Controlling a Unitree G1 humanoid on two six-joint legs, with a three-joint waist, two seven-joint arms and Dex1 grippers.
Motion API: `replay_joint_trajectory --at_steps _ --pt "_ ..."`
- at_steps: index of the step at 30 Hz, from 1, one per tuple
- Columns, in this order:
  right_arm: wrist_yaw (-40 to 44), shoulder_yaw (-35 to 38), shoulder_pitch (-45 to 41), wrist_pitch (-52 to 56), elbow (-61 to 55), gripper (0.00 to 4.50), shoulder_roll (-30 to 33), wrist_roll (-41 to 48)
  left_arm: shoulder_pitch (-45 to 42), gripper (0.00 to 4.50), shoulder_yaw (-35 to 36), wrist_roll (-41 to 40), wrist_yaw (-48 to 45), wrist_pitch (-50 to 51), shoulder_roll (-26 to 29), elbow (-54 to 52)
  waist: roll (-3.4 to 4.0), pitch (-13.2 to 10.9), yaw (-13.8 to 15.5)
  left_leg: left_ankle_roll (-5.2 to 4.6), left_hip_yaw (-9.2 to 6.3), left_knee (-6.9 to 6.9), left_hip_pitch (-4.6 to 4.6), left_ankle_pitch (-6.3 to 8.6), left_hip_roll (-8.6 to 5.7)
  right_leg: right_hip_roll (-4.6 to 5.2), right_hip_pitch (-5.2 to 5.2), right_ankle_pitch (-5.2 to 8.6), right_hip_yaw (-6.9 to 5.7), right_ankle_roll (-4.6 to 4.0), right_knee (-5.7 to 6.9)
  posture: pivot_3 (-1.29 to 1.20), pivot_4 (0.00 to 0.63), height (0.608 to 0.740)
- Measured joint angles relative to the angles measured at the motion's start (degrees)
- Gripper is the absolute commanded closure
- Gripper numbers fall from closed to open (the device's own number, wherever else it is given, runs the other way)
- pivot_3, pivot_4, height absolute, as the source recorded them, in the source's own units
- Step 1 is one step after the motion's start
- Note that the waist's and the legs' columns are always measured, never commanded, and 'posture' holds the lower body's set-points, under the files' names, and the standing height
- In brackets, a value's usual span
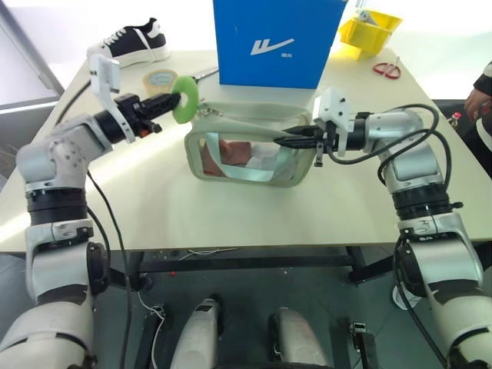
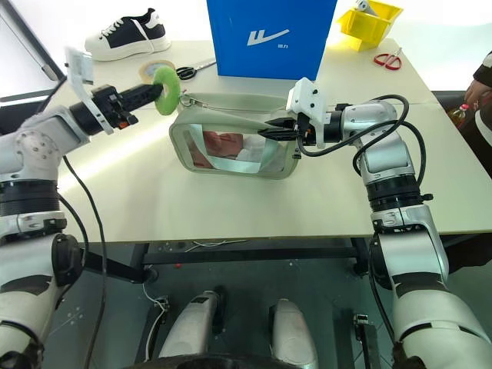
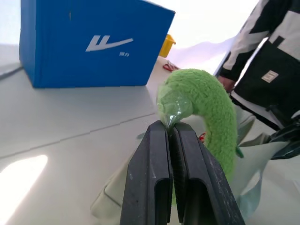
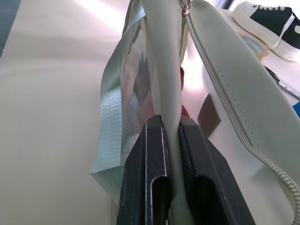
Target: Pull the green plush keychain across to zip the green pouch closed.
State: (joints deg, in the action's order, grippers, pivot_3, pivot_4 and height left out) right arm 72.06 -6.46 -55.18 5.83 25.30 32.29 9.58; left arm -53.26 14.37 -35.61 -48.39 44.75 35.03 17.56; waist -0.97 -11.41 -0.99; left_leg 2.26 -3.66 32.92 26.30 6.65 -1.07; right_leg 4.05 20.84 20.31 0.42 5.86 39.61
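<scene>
Person cut off at edge

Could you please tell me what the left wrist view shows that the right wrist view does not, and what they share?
Left wrist view alone: the left gripper shut on the green plush keychain, with the blue box and a person's sleeve behind it.

Right wrist view alone: the right gripper shut on a fold of the green pouch, the zipper running along the pouch's top, and a black and white shoe.

Both: the pale table and part of the pouch.
</scene>
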Motion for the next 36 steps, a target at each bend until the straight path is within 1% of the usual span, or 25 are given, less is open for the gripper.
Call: replay_joint_trajectory --at_steps 3,7,8,10,11,12,16,17,20,23,25,27,30,33,34,35,36 --pt "-0.21 0.0 -0.01 -0.06 0.01 4.5 -0.07 -0.27 -1.45 4.42 -2.92 0.47 0.06 -0.13 -1.6 -2.85 0.0 0.0 0.29 0.0 -0.03 0.04 0.0 0.0 -0.02 0.03 -0.09 -0.01 -0.04 0.01 -0.03 0.0 0.15 0.74" --pt "-0.29 0.0 -0.01 -0.09 0.03 4.5 -0.15 -0.37 -1.44 4.42 -8.64 4.01 0.0 -2.12 -3.99 -3.26 0.0 0.0 0.14 0.0 -0.03 0.03 0.0 0.0 -0.04 0.01 -0.07 -0.02 -0.03 0.04 -0.03 0.0 0.15 0.74" --pt "-0.3 0.0 -0.01 -0.09 0.03 4.5 -0.16 -0.4 -1.44 4.16 -9.73 5.09 0.04 -3.12 -4.6 -2.8 0.0 0.0 0.1 0.0 -0.02 0.03 0.0 0.0 -0.04 0.02 -0.06 -0.02 -0.03 0.04 -0.03 0.0 0.15 0.74" --pt "-0.32 0.0 -0.01 -0.09 0.03 4.5 -0.15 -0.42 -1.4 3.49 -11.31 6.97 0.05 -5.03 -5.04 -1.41 0.0 0.0 -0.15 -0.01 0.0 0.03 0.0 0.0 -0.04 0.01 -0.04 -0.02 -0.01 0.04 -0.03 0.0 0.15 0.74" --pt "-0.31 -0.01 0.0 -0.09 0.03 4.5 -0.16 -0.45 -1.39 2.95 -11.43 7.65 -0.01 -5.74 -5.05 -0.76 0.0 0.0 -0.22 -0.01 0.0 0.02 0.0 0.0 -0.04 0.0 -0.02 -0.02 -0.01 0.04 -0.03 0.0 0.15 0.74" --pt "-0.32 0.0 -0.01 -0.09 0.03 4.5 -0.13 -0.48 -1.38 2.51 -11.42 7.97 -0.05 -6.21 -4.9 -0.53 0.0 0.0 -0.22 -0.01 0.0 0.02 0.0 0.0 -0.04 0.0 -0.01 -0.02 0.0 0.04 -0.03 0.0 0.15 0.74" --pt "-0.36 0.0 -0.01 -0.09 0.03 4.5 -0.03 -0.5 -1.39 0.37 -10.53 7.94 -0.58 -6.09 -2.47 -0.36 0.0 0.0 -0.16 -0.01 0.0 0.02 0.0 0.0 -0.03 0.01 -0.02 -0.02 0.0 0.04 -0.03 0.0 0.15 0.74" --pt "-0.4 0.0 -0.01 -0.1 0.03 4.5 0.0 -0.51 -1.39 0.06 -10.15 7.9 -0.85 -5.8 -1.65 -0.41 0.0 0.0 -0.16 -0.01 0.0 0.02 0.0 0.0 -0.03 0.01 -0.02 -0.02 0.0 0.04 -0.03 0.0 0.15 0.74" --pt "-0.5 0.0 -0.01 -0.13 0.03 4.5 0.02 -0.51 -1.38 0.06 -8.69 7.43 -1.83 -4.7 1.2 -0.79 0.0 0.0 -0.18 -0.01 -0.01 0.01 0.0 0.0 -0.03 0.0 -0.01 -0.02 0.0 0.04 -0.03 0.0 0.15 0.74" --pt "-0.65 0.0 -0.05 -0.21 0.17 4.5 0.12 -0.52 -0.21 0.06 -6.61 5.06 -4.37 -2.13 4.68 -4.65 0.01 -0.01 -0.16 0.0 0.0 0.0 0.0 0.0 -0.01 0.01 -0.01 -0.02 0.01 0.04 -0.03 0.0 0.15 0.74" --pt "-0.69 0.0 -0.08 -0.36 0.33 4.5 0.19 -0.52 3.29 0.06 -6.3 3.15 -6.86 -0.18 7.28 -9.45 0.02 0.0 -0.19 0.0 0.03 -0.01 -0.01 0.0 0.0 0.03 -0.03 -0.02 0.04 0.04 -0.03 0.0 0.15 0.74" --pt "-0.69 0.0 -0.12 -0.46 0.6 4.5 0.32 -0.53 7.71 0.06 -6.87 2.42 -9.15 0.65 8.51 -12.47 0.02 0.0 -0.17 0.0 0.01 -0.01 -0.04 0.0 0.02 0.02 -0.05 -0.02 0.04 0.04 -0.03 0.0 0.15 0.74" --pt "-0.7 0.0 -0.13 -0.67 0.94 4.5 0.52 -0.55 12.52 0.06 -9.87 4.22 -9.96 -0.63 7.97 -12.99 0.02 0.0 0.17 -0.01 -0.03 0.01 -0.03 0.01 0.02 0.02 -0.08 -0.02 0.0 0.04 -0.04 0.0 0.15 0.74" --pt "-0.71 0.0 -0.12 -0.78 0.93 4.5 0.55 -0.56 12.63 0.06 -13.3 8.67 -8.42 -5.84 5.31 -10.64 0.01 0.0 0.33 -0.01 -0.03 0.03 -0.02 0.01 -0.01 0.04 -0.1 -0.02 -0.01 0.04 -0.05 0.0 0.15 0.74" --pt "-0.73 0.0 -0.11 -0.77 0.92 4.5 0.55 -0.56 11.79 0.58 -13.35 9.51 -7.14 -7.08 3.59 -8.82 0.01 0.0 0.34 -0.01 -0.04 0.03 -0.02 0.01 -0.02 0.04 -0.1 -0.03 -0.02 0.05 -0.05 0.0 0.15 0.74" --pt "-0.72 0.0 -0.12 -0.78 0.86 4.5 0.52 -0.55 10.58 0.83 -13.35 10.16 -5.74 -7.95 1.8 -6.77 0.01 0.0 0.31 -0.02 -0.06 0.04 -0.02 0.01 -0.02 0.03 -0.1 -0.03 -0.04 0.05 -0.05 0.0 0.15 0.74" --pt "-0.73 0.0 -0.12 -0.78 0.84 4.5 0.52 -0.54 9.53 1.31 -13.34 10.42 -4.87 -8.43 0.59 -5.17 0.01 -0.01 0.27 -0.02 -0.05 0.04 -0.01 0.01 -0.02 0.03 -0.08 -0.03 -0.04 0.05 -0.05 0.0 0.15 0.74"
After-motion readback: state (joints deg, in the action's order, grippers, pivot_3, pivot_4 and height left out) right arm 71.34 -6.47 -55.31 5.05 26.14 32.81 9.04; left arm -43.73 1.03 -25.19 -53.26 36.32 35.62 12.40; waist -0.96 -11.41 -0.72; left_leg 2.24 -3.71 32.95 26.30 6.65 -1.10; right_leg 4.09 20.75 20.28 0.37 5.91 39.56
